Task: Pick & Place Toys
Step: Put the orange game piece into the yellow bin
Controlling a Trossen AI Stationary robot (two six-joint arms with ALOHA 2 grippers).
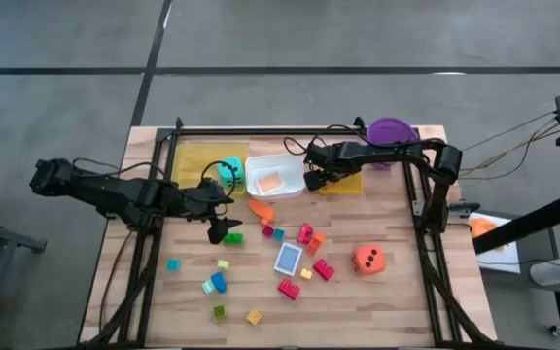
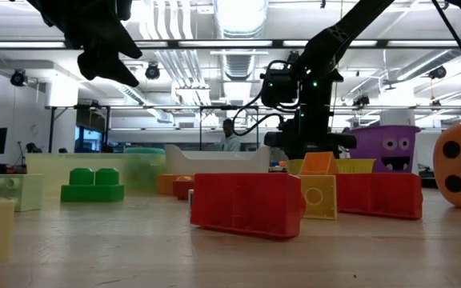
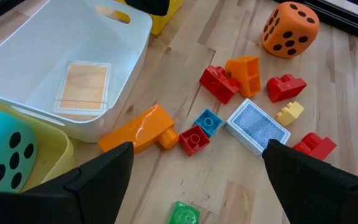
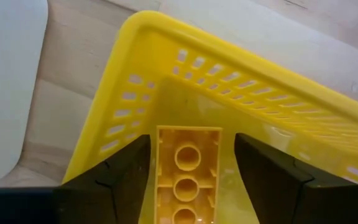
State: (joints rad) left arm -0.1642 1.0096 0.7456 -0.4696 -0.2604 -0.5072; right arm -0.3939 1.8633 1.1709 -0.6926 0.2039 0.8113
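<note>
My right pincer (image 4: 188, 177) hangs over the near-left corner of the yellow tray (image 4: 241, 74) at the far right of the table (image 1: 397, 292), jaws spread to either side of a yellow building block (image 4: 187, 177) seen upside down between them. There are slim gaps on both sides of the block, so I judge the grip loosened and the block dropping into or already resting in the tray rather than clamped; whether it touches the tray floor I cannot tell. I am placed here because this tray is where the block belongs.

My left pincer (image 3: 194, 186) hovers above the middle of the table with its jaws wide and nothing between them, pointed at the scatter still to be sorted. Nearest below it lies a green block (image 3: 184, 214); a little farther are a red block (image 3: 194, 139) touching a blue block (image 3: 208, 120), a long orange block (image 3: 137, 129) beside the white tray (image 3: 126, 37), and the blue card (image 3: 258, 127). Beyond those sit more red blocks, an orange block, a small yellow block and, well apart to the right, the orange die (image 3: 289, 28).

The white tray already holds an orange card (image 3: 83, 87), and the teal die (image 3: 5, 155) sits in the other yellow tray (image 1: 194, 154) on the far left. The purple bucket (image 1: 390, 129) stands just behind my right arm.
</note>
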